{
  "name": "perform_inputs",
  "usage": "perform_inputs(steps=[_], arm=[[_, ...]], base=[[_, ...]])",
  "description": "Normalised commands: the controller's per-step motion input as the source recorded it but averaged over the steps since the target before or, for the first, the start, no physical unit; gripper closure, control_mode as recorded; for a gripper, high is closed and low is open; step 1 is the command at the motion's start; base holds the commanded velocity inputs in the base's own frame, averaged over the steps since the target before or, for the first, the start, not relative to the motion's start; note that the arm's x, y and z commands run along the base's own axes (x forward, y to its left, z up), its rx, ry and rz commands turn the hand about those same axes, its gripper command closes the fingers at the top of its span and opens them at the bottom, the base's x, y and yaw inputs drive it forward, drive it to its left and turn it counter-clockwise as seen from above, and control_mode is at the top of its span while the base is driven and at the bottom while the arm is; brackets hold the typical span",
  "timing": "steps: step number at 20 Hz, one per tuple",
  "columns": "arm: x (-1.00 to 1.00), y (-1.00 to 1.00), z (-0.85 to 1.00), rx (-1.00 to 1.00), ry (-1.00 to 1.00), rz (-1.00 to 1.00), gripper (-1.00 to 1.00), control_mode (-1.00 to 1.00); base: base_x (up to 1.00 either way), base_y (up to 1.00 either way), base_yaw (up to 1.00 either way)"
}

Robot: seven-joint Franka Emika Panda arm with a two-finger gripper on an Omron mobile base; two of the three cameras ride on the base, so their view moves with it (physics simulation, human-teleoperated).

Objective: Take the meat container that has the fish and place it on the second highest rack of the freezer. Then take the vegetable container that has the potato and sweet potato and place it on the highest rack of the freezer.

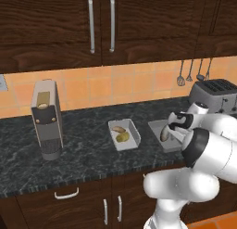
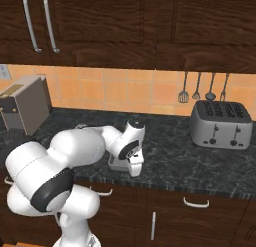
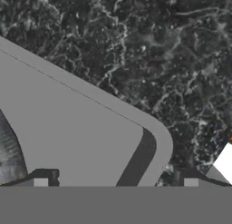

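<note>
The meat container point(image 1: 156, 127), a shallow grey tray, sits on the dark counter with the fish point(image 1: 164, 133) lying in it. My gripper point(image 1: 178, 136) hangs right over its right side, and the arm hides part of it. In the hand view the jaws are open, with the fingertips point(image 3: 41, 181) on either side of the container's corner wall point(image 3: 144, 155); the fish point(image 3: 9, 150) shows at the left edge. To the left of that tray stands the vegetable container point(image 1: 134, 130), holding the potato point(image 1: 122, 137) and sweet potato point(image 1: 119, 129). The freezer is out of view.
A coffee machine point(image 1: 47, 119) stands at the counter's left. At the right, against the tiled wall, is a toaster point(image 1: 214, 94), with utensils point(image 1: 190, 73) hanging above it. Dark cabinets point(image 1: 99, 24) hang overhead. The counter edge point(image 1: 92, 177) runs close below the containers.
</note>
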Motion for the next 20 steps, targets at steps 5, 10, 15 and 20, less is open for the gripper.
perform_inputs(steps=[5, 10, 15, 20], arm=[[0.05, 0.0, -0.37, 0.0, 0.03, 0.0, -1.0, -1.0], [-0.06, 0.0, -0.42, 0.0, 0.0, 0.0, -1.0, -1.0], [0.0, 0.05, -0.3, 0.0, 0.0, 0.0, -1.0, -1.0], [0.0, 0.23, -0.24, -0.04, 0.0, 0.0, 1.0, -1.0]], base=[[0.0, 0.0, 0.0], [0.0, 0.0, 0.0], [0.0, 0.0, 0.0], [0.0, 0.0, 0.0]])
